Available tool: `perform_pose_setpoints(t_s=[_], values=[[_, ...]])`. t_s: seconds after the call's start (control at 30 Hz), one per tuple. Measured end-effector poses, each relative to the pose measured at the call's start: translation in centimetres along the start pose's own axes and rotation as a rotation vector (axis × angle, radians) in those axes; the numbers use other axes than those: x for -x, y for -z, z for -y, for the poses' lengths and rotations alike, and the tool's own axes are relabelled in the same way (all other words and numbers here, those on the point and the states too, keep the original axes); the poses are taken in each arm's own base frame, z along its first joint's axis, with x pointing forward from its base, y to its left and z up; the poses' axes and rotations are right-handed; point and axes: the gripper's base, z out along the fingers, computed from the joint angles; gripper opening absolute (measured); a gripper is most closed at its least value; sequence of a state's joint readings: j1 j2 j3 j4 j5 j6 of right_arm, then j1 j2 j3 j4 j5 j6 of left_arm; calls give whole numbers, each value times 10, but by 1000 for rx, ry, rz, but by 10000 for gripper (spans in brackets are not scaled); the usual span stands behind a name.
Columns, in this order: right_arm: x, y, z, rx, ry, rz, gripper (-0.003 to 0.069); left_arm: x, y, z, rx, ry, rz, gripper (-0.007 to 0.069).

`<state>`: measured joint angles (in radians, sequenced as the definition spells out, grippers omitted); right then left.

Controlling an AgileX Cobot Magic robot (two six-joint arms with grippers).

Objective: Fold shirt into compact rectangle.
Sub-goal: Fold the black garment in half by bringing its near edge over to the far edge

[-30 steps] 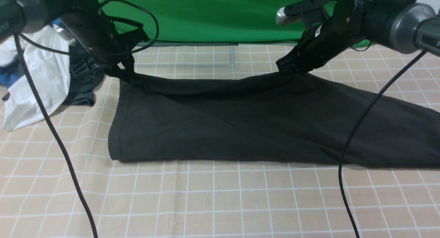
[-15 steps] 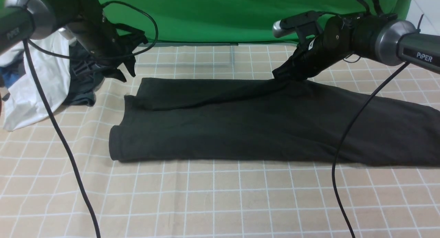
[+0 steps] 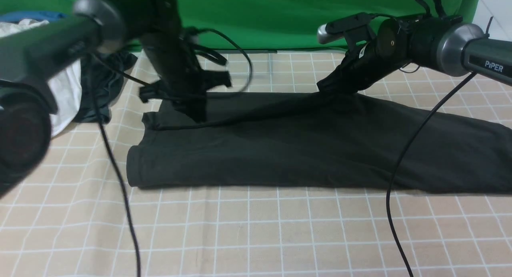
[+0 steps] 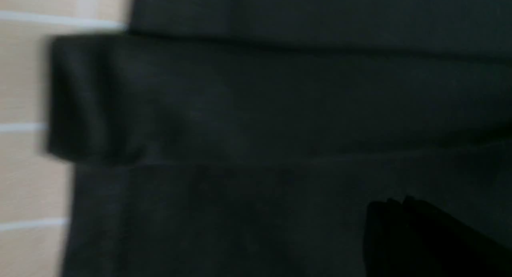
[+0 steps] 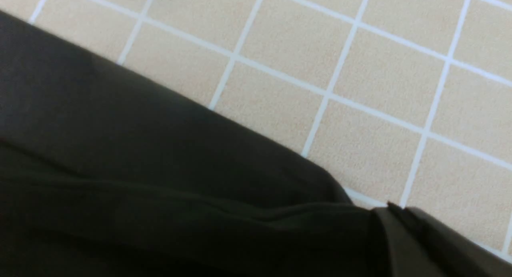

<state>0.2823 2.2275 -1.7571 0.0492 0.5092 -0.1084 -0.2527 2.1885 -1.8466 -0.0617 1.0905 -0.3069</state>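
shirt, large black soft cotton-looking (image 3: 256,153), spread on grid-patterned tabletop (image 3: 256,233) under both tools. right tool (image 3: 332,92) closed, pinching far edge. left tool (image 3: 199,119) closed, no cloth in it. likely light, floppy; grab doubled edge.

Front view forward from between both arms, its cloth also in close wrist views.
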Motion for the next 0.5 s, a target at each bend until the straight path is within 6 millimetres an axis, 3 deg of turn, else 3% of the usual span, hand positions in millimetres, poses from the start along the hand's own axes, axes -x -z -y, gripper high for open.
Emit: perform_pose_setpoints(t_s=[0.2,0.4,0.5], values=[[0,0,0,0,-1,0,41,3,-35,7,-3,-16,12,13],[1,0,0,0,-14,7,41,9,-38,6,-1,-7,81,13],[1,0,0,0,-25,7,41,22,-40,2,13,47,219,13]])
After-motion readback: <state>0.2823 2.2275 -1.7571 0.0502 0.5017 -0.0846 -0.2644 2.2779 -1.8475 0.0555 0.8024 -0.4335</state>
